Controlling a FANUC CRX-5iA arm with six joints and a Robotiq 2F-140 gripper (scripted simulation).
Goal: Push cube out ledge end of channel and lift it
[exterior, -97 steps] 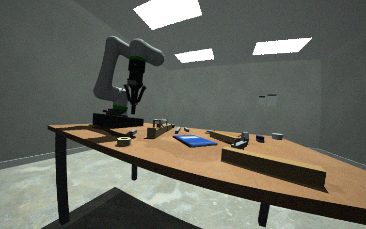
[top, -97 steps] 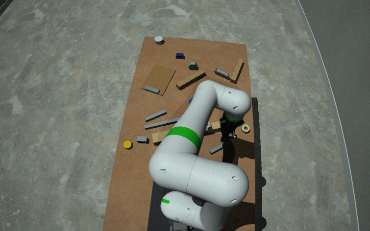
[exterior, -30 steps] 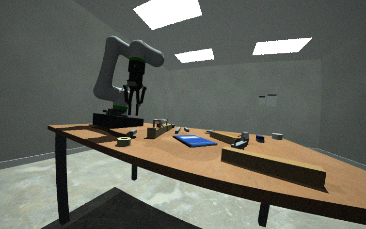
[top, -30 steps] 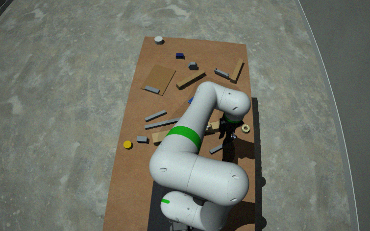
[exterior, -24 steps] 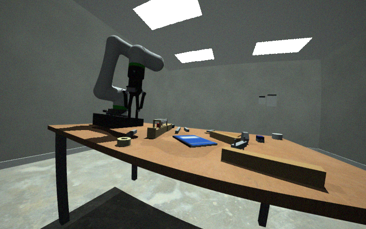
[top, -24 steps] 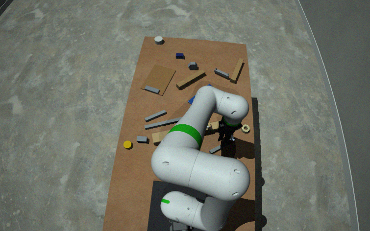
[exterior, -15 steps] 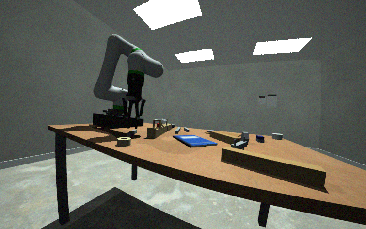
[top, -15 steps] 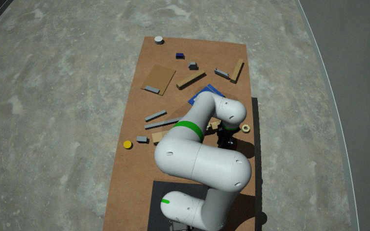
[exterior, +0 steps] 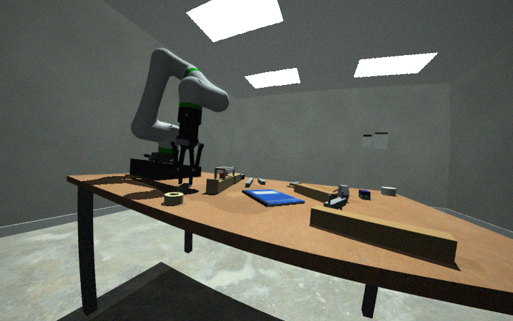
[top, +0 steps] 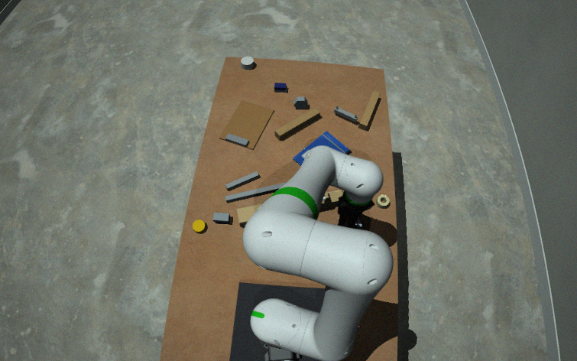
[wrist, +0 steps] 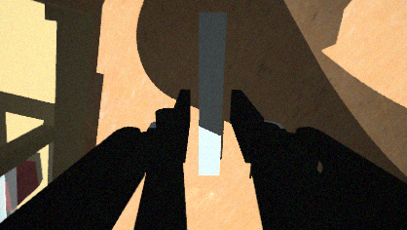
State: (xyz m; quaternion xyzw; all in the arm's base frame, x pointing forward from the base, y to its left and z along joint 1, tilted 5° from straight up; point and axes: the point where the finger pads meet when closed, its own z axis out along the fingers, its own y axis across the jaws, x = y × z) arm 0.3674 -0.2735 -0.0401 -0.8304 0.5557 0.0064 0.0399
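Note:
My gripper [wrist: 210,105] [exterior: 185,182] points straight down, low over the table near its right edge. Its fingers are open a little and straddle a slim grey bar [wrist: 212,73] [exterior: 185,186] that lies flat on the table. A gap shows on each side of the bar. The wooden channel [exterior: 221,182] [wrist: 24,58] lies just beside the gripper. The red cube [exterior: 221,175] [wrist: 26,177] sits inside it, under its frame. In the overhead view the arm hides most of the channel and the gripper.
A tape ring [top: 383,200] [exterior: 173,197] lies close to the gripper. A blue board [exterior: 272,196] [top: 322,143] lies beyond the channel. Two grey bars [top: 241,180] [top: 252,193], a grey block [top: 221,217], a yellow disc [top: 199,225] and wooden beams [top: 370,109] [exterior: 382,233] lie about.

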